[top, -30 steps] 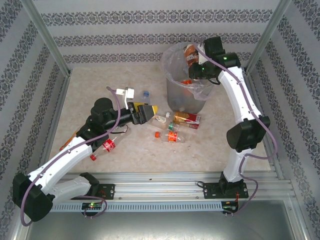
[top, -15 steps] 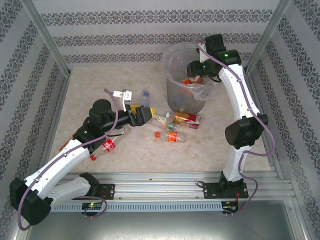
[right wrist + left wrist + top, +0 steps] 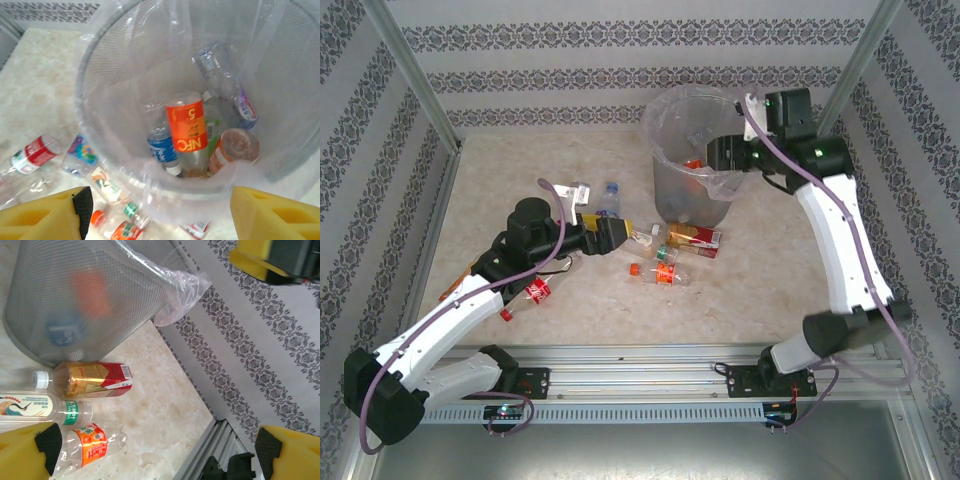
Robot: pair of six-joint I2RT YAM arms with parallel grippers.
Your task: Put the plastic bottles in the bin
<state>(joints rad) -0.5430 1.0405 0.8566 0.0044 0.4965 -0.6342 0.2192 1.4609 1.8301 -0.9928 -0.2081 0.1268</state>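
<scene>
The bin is a tall grey mesh bucket with a clear bag, standing at the back centre. Inside it lie several plastic bottles, among them an orange-labelled one, a blue-labelled one and a brown one. My right gripper hovers open over the bin's right rim, nothing between its fingers. On the table lie a red-and-gold bottle, an orange-labelled bottle and a white-labelled bottle. My left gripper stands wide open just left of them.
A blue-capped bottle lies behind the left gripper. A red-labelled bottle lies under the left arm, another by the left wall. Patterned walls enclose the table; a metal rail runs along the near edge.
My right gripper opened and the brown bottle it held dropped into the bin; that arm then rose a little. The left gripper shifted slightly.
</scene>
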